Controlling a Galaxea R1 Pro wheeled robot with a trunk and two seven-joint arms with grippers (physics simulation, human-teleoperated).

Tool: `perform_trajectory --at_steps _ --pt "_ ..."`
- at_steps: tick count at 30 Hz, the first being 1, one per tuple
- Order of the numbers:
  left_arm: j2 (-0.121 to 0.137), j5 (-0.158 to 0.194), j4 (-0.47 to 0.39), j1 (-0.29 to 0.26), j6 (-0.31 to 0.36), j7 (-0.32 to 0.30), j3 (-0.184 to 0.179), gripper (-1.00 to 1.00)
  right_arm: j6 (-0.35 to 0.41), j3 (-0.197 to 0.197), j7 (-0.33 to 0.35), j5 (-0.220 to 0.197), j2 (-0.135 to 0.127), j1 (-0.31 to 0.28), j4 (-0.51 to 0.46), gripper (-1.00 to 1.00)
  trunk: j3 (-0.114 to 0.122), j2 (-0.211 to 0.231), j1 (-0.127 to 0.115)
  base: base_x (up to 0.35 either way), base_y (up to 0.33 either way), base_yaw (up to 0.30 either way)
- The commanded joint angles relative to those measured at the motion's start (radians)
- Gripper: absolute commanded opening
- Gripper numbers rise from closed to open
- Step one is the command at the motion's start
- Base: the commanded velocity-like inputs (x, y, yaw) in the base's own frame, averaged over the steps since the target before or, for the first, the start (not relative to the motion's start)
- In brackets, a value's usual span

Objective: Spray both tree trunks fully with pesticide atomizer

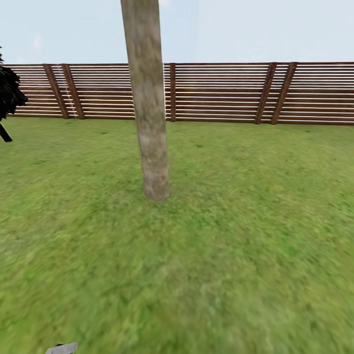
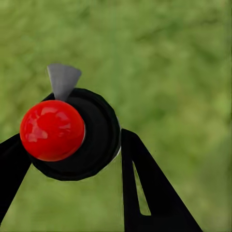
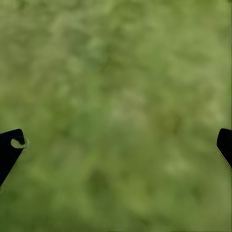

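Left pincer [image 2: 72, 150] is closed up tight — in the left wrist view its two black fingers [image 2: 145, 193] come in from either side and press against a round dark bottle, the pesticide atomizer [image 2: 82, 140], with its glossy red cap facing the camera and a small grey nozzle poking out beyond it. The grip looks firm, fingers touching the bottle's body on both sides. Over to the right pincer [image 3: 118, 145] — spread wide, just the two black fingertips [image 3: 9, 150] peeking in at the far edges of the right wrist view, nothing between them, pointing down at grass.
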Motion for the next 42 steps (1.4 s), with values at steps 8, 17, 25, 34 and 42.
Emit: perform_trajectory --at_steps 8,17,25,34,42 --pt "0.000 0.009 -0.005 0.004 -0.002 -0.011 0.004 -1.00 -0.003 -0.008 0.006 0.003 0.000 0.000 0.000 1.00 -0.001 0.000 0.000 0.290 0.000 0.000" --pt "-0.003 0.009 0.001 0.004 -0.001 -0.006 0.002 -1.00 -0.008 -0.016 0.002 -0.007 0.006 0.000 -0.107 1.00 -0.001 0.000 0.000 0.290 0.000 0.000" --pt "-0.004 0.007 0.002 0.004 0.001 -0.002 0.003 -1.00 -0.009 -0.009 0.011 -0.003 0.005 0.000 -0.155 1.00 -0.001 0.000 0.000 0.260 0.000 0.000" --pt "-0.004 0.009 0.002 0.004 0.003 -0.001 0.004 -1.00 -0.009 -0.007 0.012 0.000 0.000 0.000 -0.156 1.00 -0.001 0.000 0.000 0.014 0.000 0.156" --pt "-0.004 0.009 0.002 0.004 0.004 -0.001 0.004 -1.00 -0.009 -0.007 0.012 0.000 -0.001 0.000 -0.156 1.00 -0.001 0.000 0.000 0.227 0.000 0.215"
